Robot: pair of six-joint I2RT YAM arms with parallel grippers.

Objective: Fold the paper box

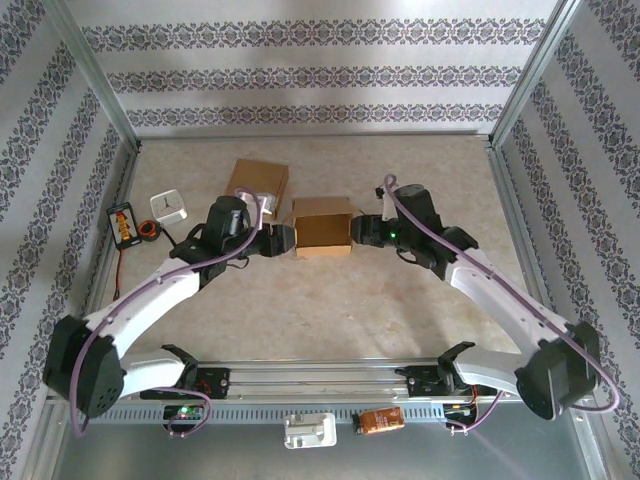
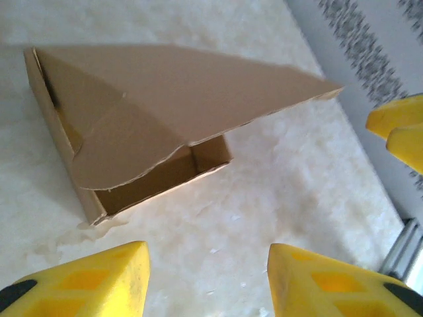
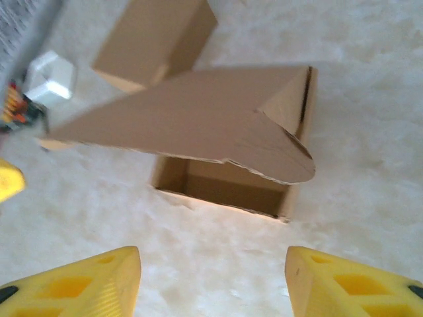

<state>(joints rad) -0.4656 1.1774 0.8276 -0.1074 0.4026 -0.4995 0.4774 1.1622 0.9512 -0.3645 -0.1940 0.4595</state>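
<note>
Yellow fingers (image 2: 79, 281) of the left gripper (image 1: 286, 240) stood parted with nothing between them, so that hand was released and empty. It sat just beside the left side of the box (image 1: 323, 227), pointing at it across bare table (image 1: 330, 310).

The box lay mid-table, directly between the two grippers, its slightly longer side running from one to the other. From the left wrist the box (image 2: 152, 125) showed its lid (image 2: 198, 82) tilted up off the body, raised on the open side and joined on the opposite one, with a rounded side flap (image 2: 119, 148) hanging loose and the inside visible beneath. From the right wrist the same lid (image 3: 192, 112) slanted over the open body of the box (image 3: 221, 188). So the fold looked unfinished.

The right gripper (image 1: 362, 232) mirrored the left, just beside the box's right side. Its fingers (image 3: 357, 284) were spread and it held nothing.

Neither arm seemed clearly nearer. The lid's free edge ran across the gap between them, so I judged either hand could reach it from its own end, pressing down and inward. A second box (image 1: 258, 183) sat behind the left gripper, apart from the work.
</note>
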